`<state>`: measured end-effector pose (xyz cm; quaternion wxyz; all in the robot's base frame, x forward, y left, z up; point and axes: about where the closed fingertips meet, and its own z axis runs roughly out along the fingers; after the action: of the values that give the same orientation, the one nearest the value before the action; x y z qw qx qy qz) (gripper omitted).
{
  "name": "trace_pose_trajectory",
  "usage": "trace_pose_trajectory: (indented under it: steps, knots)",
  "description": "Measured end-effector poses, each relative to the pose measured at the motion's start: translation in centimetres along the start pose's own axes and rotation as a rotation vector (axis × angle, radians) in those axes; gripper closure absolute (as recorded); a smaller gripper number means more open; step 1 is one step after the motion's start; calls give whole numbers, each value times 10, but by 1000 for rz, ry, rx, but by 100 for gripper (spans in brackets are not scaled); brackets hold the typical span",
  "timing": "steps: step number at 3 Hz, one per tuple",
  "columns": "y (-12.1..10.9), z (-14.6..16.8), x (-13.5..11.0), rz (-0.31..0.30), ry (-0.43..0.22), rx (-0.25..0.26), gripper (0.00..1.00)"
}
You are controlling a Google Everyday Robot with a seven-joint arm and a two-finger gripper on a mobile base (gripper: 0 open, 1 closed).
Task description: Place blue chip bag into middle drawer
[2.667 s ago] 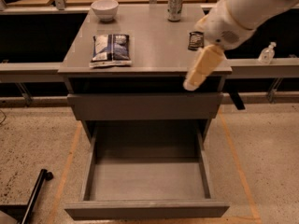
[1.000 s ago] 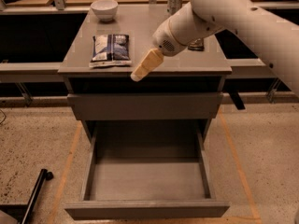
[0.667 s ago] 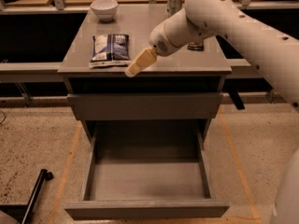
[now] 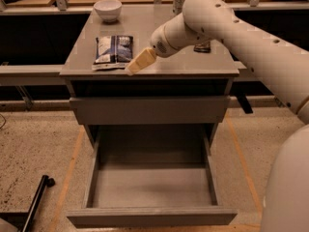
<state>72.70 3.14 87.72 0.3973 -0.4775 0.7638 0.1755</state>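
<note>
The blue chip bag [image 4: 113, 50] lies flat on the grey cabinet top [image 4: 169, 62], near its left front. The middle drawer [image 4: 152, 186] is pulled out wide below, its floor bare. My gripper [image 4: 139, 63] hangs at the end of the white arm, just right of the bag's lower right corner and close above the cabinet top. It holds nothing that I can see.
A white bowl [image 4: 107, 8] stands at the back left of the cabinet top, a metal can [image 4: 180, 0] at the back middle. A small dark packet [image 4: 202, 47] lies behind my arm. The top drawer front [image 4: 149, 110] is closed. A black pole [image 4: 36, 202] lies on the floor at left.
My gripper has moved left across the cabinet top, from its right edge to just beside the blue chip bag. The bag and the drawer have not moved.
</note>
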Motion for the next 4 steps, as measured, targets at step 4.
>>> trace_pose_trajectory:
  steps: [4]
  knots:
    - [-39,56,-28,143,-230,49,0]
